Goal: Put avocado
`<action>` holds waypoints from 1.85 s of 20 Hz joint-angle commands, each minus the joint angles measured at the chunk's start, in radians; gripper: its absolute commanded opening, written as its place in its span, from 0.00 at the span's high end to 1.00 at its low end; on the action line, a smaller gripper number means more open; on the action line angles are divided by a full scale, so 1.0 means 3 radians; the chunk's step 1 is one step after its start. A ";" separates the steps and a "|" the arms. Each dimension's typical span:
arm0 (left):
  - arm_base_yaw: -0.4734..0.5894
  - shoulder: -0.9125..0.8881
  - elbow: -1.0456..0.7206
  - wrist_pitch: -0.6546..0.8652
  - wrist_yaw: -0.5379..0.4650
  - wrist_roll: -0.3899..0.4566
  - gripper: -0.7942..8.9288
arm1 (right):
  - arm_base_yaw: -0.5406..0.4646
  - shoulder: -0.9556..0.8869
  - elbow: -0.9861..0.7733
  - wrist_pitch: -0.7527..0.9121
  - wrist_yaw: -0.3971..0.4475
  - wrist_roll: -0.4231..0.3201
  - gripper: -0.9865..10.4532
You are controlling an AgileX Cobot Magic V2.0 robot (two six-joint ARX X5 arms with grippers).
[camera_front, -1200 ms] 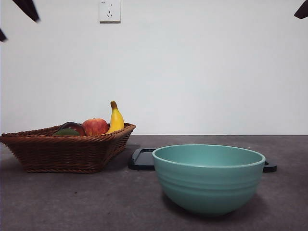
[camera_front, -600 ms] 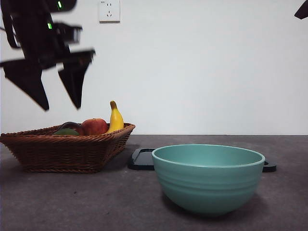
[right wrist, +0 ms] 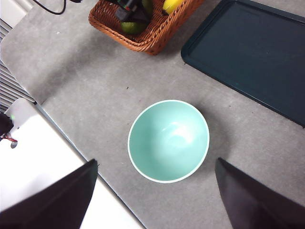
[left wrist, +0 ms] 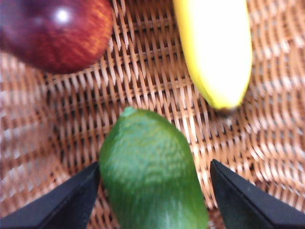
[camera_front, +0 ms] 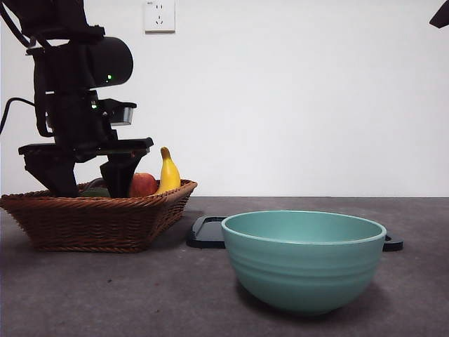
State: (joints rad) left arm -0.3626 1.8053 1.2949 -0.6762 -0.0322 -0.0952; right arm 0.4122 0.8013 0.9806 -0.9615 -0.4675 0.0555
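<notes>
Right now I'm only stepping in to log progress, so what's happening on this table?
The left gripper has dropped into the wicker basket and hangs with its jaws open on either side of the avocado, not yet closed on it. A red apple and a banana lie in the same basket, untouched. The teal bowl in front holds nothing, with a dark tray behind it. The right gripper waits high above the bowl, jaws open.

Green avocado (left wrist: 151,174), yellow banana (left wrist: 215,47), brown woven basket (camera_front: 98,217), teal bowl (camera_front: 304,260).
</notes>
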 commanded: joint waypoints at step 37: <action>-0.1990 -0.0081 0.0078 0.0383 0.0595 -0.0008 0.79 | 0.0011 -0.0188 0.0060 -0.0394 0.0366 0.0008 0.57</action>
State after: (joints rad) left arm -0.9478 1.7695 1.3006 -0.5743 0.1513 -0.0952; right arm 0.4114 0.7380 0.9806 -1.0855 -0.3618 0.0563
